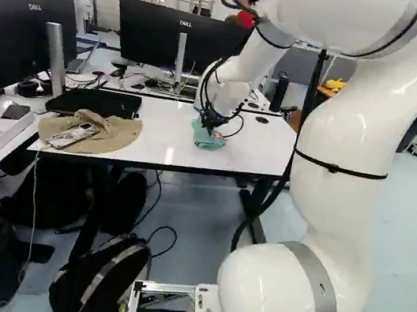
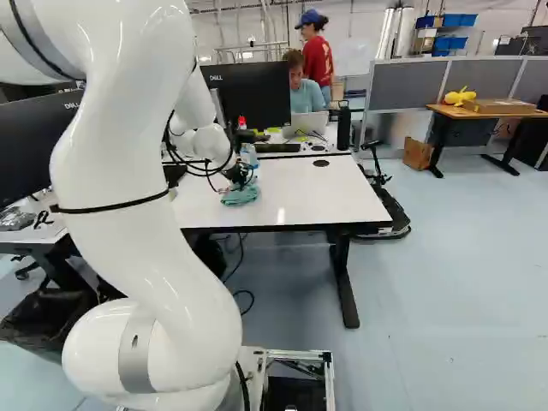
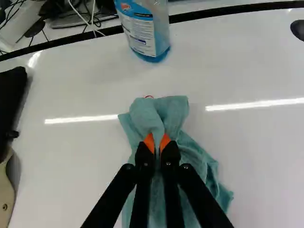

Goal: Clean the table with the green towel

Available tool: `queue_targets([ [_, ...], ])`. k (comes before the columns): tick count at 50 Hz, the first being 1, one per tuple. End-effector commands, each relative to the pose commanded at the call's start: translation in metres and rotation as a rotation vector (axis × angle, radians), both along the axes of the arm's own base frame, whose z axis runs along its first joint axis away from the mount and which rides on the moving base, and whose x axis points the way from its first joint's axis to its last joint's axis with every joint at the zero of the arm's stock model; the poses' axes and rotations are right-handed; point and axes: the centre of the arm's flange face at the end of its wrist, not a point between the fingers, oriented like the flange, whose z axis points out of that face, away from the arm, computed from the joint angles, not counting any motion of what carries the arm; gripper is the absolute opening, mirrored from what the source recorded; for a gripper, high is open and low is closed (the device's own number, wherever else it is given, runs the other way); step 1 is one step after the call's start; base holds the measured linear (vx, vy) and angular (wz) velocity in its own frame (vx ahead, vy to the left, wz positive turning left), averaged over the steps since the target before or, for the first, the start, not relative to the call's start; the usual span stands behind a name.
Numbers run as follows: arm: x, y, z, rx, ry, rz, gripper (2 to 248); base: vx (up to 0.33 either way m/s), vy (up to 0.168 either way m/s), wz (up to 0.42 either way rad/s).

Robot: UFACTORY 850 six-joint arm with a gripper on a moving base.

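The black two-fingered tool (image 3: 157, 144) with orange pads is pinching a raised fold of the soft green cloth towel (image 3: 197, 159), one pad on each side. The towel lies directly under the tool, bunched on the white-topped desk (image 2: 300, 193), towards its near edge. Its long axis seems to run roughly from far to near: a short end pokes out beyond the pads on the far side, while the larger, creased part trails back beneath the tool and flares to the near right. With the towel already pinched, the next move looks like a wiping stroke, probably kept low so that the loose part drags over the surface. A clear plastic bottle of blue liquid (image 3: 145, 31) stands upright just beyond the towel on the far side, so a long push that way could knock it; a sweep to the right, towards the round black disc (image 2: 320, 163), looks safer. To the left lie a floppy tan hat (image 1: 111, 138) with a phone (image 1: 73, 136) on it and a flat black case (image 1: 96, 103), which would limit strokes that way. The bottle carries a white and blue label with small print, and the far black monitor (image 1: 152, 38) and the left black monitor (image 1: 12, 39) each bear a pale maker's mark.
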Motion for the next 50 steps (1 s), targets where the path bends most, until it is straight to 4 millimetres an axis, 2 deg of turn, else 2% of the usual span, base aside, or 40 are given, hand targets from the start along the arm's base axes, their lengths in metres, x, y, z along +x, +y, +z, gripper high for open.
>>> queue_targets([
  [13,0.018,-0.017,-0.001,0.001,-0.009,-0.034,34,0.0,0.0,0.0],
  [20,0.031,-0.02,-0.002,0.002,-0.015,-0.041,34,0.0,0.0,0.0],
  [44,0.075,-0.005,-0.006,0.005,-0.045,-0.023,34,0.0,0.0,0.0],
  [50,0.081,0.003,-0.006,0.006,-0.05,-0.012,34,0.0,0.0,0.0],
])
